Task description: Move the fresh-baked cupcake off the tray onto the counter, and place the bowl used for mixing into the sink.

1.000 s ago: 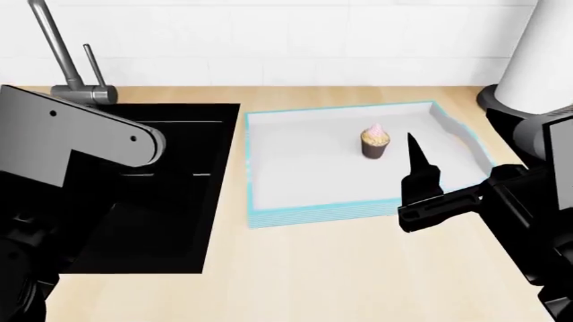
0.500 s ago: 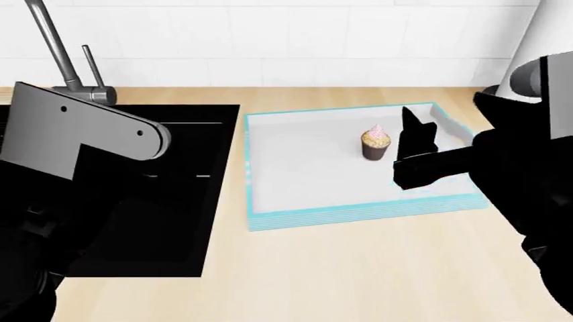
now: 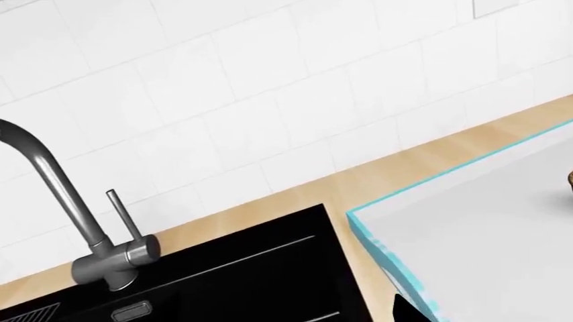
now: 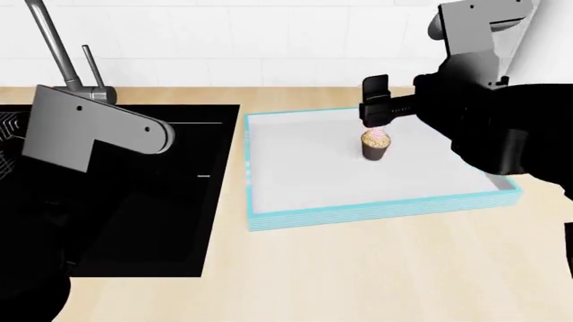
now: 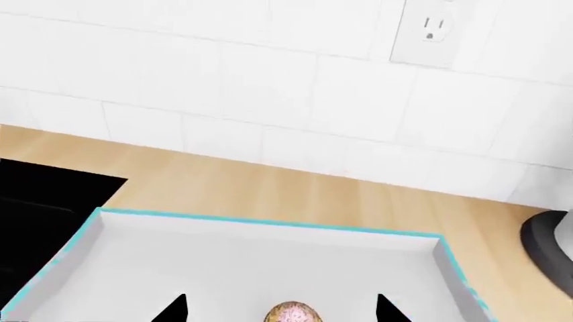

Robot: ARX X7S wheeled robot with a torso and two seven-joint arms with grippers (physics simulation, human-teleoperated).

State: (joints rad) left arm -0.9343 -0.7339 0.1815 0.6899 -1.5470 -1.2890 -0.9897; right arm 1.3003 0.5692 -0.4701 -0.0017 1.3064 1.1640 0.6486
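Note:
The cupcake [image 4: 376,145], pink-frosted in a dark wrapper, stands on the white tray [image 4: 358,215] with the light blue rim. My right gripper [image 4: 376,119] hangs just above it. In the right wrist view the gripper [image 5: 280,310] is open, and the cupcake [image 5: 294,314] sits between its two black fingertips [image 5: 174,310] without touching them. My left arm reaches over the black sink [image 4: 179,201]. Both dark fingertips [image 3: 407,312] of the left gripper show, one near the tray's edge and one over the sink. The bowl is out of view. The pale wood counter [image 4: 358,282] surrounds the tray.
A tall steel tap [image 4: 54,47] rises behind the sink, with a wire rack [image 4: 7,144] at the far left edge. A grey round base [image 5: 551,235] stands right of the tray by the tiled wall. A wall outlet [image 5: 434,27] is above the counter.
My right arm has swung up and back from the tray's near right side until its gripper is above the cupcake. The left arm has shifted slightly to the right.

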